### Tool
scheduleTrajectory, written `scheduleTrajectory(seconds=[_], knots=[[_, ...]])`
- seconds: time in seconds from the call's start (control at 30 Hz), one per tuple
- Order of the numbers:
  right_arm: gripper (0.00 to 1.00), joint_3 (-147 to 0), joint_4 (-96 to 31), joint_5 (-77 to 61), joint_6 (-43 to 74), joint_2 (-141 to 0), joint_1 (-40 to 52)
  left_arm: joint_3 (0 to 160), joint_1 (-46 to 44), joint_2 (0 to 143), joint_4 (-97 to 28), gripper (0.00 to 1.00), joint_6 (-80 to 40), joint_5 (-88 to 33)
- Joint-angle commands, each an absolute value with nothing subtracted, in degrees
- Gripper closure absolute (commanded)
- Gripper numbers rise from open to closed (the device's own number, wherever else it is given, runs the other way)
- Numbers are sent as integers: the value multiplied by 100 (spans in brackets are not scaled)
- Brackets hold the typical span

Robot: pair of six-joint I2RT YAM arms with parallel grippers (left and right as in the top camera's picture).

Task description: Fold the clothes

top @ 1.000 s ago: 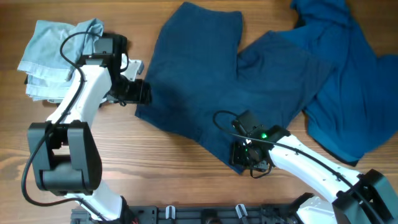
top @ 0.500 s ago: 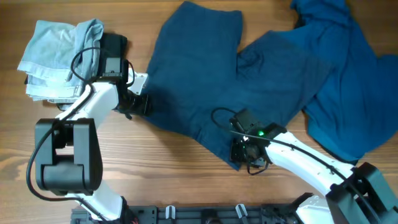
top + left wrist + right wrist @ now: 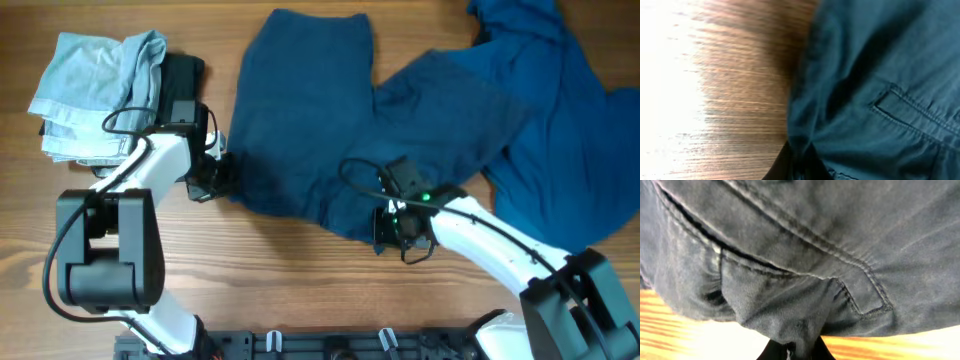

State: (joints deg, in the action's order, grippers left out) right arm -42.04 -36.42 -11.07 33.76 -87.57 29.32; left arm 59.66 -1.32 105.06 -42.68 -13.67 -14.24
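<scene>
The navy trouser-like garment (image 3: 310, 110) lies spread across the table's middle, its two wide legs reaching toward the far edge. My left gripper (image 3: 222, 180) is shut on its near left corner; in the left wrist view the dark fingers (image 3: 790, 167) pinch a bunched fold of the cloth (image 3: 880, 75). At the near right corner my right gripper (image 3: 392, 226) is shut too. The right wrist view shows the cloth (image 3: 815, 240) gathered and pinched between the fingertips (image 3: 775, 352), beside a stitched seam.
A second large navy garment (image 3: 570, 130) lies crumpled at the right, overlapping one trouser leg. A folded pale blue denim piece (image 3: 90, 90) sits at the far left with a black piece (image 3: 185, 70) beside it, partly under my left arm. Bare wood (image 3: 270, 270) runs along the front.
Both grippers have gone from open to shut on the near edge of the navy trousers. That edge has shifted slightly away from the table's front, and the right gripper moved with it.
</scene>
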Motion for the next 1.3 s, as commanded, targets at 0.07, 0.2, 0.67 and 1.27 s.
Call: scheduleTrajectory(seconds=[0.07,0.2,0.67,1.27], knots=[[96,-5011,-3841,-1107,2554,-9310,2768,5559,764,10593,-4257,96,-2016,-1452],[96,-5256,-4233,-1411,2432,-9695,2777,5548,1219,10593,-4235,96,-1970,-1450],[5,-6075,-5944,-1546,2399,-8731,2777,5594,1212,9948,-4187,39,-1063,-1404],[11,-6755,-3188,-687,1601,-9111,-733,5594,-2432,7968,-4093,15,-775,-1863]])
